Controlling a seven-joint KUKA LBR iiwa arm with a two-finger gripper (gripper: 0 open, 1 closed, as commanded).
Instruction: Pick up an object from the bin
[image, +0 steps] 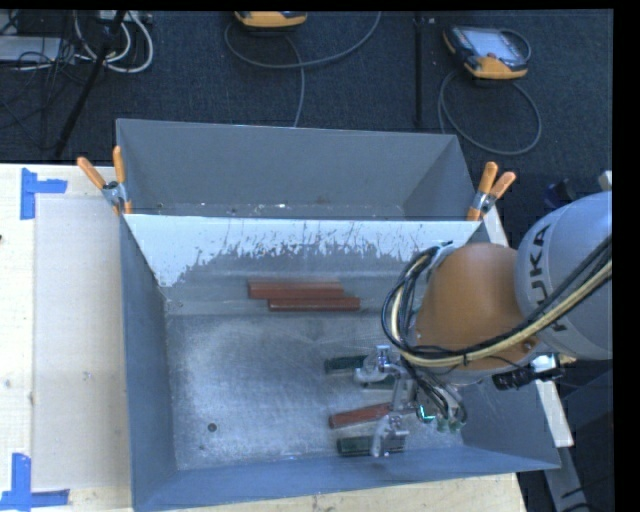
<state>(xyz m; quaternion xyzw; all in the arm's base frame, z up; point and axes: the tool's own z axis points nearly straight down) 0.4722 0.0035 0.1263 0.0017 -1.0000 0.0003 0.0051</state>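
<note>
My gripper (346, 406) is low over the bin floor at the front right, with its jaws open wide. One dark fingertip (341, 365) is on the far side and the other one is on the near side. A small flat brown block (357, 415) lies on the floor in the gap between them, closer to the near fingertip and touching neither. Two long brown sticks (305, 296) lie side by side at the foot of the back wall, well away from the gripper.
The arm with its orange cover and looped cables hangs over the bin's right side. The front wall is close to the near fingertip. Bare floor stretches across the left half of the bin.
</note>
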